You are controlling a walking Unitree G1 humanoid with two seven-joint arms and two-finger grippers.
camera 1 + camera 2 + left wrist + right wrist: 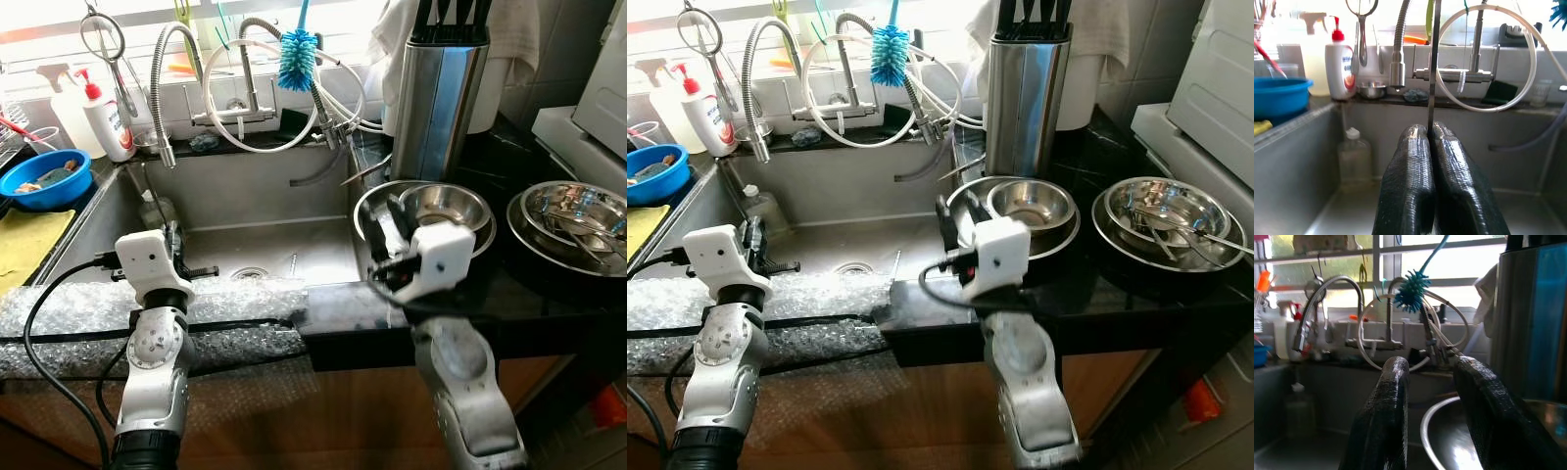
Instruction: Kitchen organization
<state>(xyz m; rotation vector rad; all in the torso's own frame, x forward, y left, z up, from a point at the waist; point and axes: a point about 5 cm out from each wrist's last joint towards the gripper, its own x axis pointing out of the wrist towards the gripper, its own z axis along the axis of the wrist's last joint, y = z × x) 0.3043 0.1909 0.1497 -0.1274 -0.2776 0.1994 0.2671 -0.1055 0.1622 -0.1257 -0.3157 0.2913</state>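
Right wrist view is showing my right fingers (1430, 406) spreading wide just before the steel bowl (446, 208), which is looking light, rigid, slippery, best pinched at its rim, while my left fingers (1431, 161) are pressing together on a thin dark utensil.

Head stereo pair looking down at sink (245, 211), wrist views low (facing faucet (1399, 54))

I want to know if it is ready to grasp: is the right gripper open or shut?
Open. In the right wrist view the right gripper has its jaws standing apart, with the steel bowl's rim visible through the gap.
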